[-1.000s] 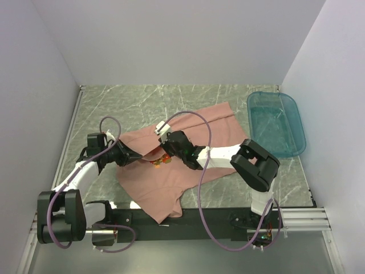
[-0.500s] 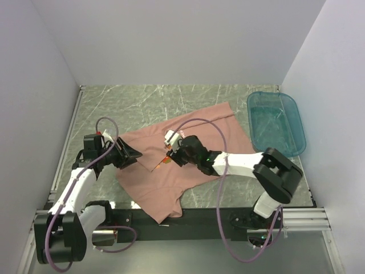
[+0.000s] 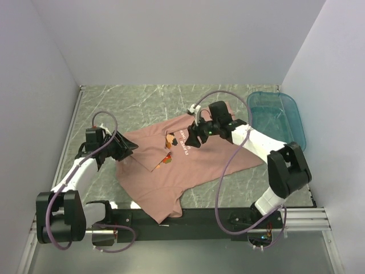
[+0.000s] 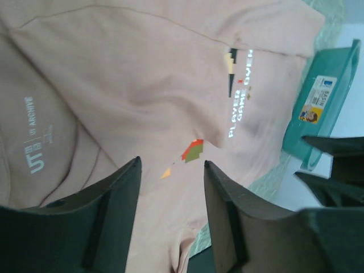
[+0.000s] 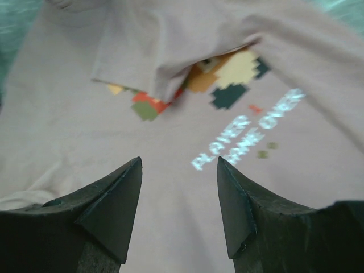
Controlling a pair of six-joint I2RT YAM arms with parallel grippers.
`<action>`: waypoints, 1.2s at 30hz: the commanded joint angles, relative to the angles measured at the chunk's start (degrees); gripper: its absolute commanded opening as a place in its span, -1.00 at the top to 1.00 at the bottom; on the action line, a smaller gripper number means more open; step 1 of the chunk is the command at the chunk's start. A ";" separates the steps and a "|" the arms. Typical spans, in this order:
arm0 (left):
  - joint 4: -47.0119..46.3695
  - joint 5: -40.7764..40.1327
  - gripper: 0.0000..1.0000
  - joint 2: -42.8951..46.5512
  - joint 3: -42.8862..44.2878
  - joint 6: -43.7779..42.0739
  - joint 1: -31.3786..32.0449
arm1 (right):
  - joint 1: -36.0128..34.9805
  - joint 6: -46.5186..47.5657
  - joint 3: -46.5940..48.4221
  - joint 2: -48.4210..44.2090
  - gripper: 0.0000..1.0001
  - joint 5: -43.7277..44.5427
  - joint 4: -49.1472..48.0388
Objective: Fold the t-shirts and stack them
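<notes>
A pink t-shirt (image 3: 166, 187) is spread on the table (image 3: 142, 103), a flap doubled over its chest print (image 5: 227, 79), so folding is judged unfinished. Left gripper (image 3: 130, 149) and right gripper (image 3: 190, 140) are held above it, jaws wide and empty, seemingly for regrasping. A teal tub (image 3: 276, 123) is set beyond.

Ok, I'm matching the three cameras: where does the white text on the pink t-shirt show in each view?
Top external: the white text sits at the centre, on the t-shirt.
Left wrist: upper right, running vertically.
Right wrist: right of centre, slanting upward.
Shared landmark: the orange pixel print beside the text, visible in all three.
</notes>
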State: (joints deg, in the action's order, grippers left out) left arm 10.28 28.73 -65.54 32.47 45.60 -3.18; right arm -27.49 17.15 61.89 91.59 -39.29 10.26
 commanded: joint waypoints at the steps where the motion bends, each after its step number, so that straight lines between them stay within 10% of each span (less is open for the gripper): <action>1: -4.04 -2.01 -0.03 0.14 -2.57 2.90 0.19 | -1.08 -3.70 1.92 3.67 -0.25 -7.91 4.41; 36: -0.61 -10.19 0.21 -9.61 -3.47 10.21 18.38 | -0.99 -4.40 2.80 7.37 -0.25 -7.82 4.15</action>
State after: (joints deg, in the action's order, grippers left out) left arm 11.25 19.44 -74.32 27.73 55.24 14.61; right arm -28.40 12.88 62.70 98.61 -46.06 15.05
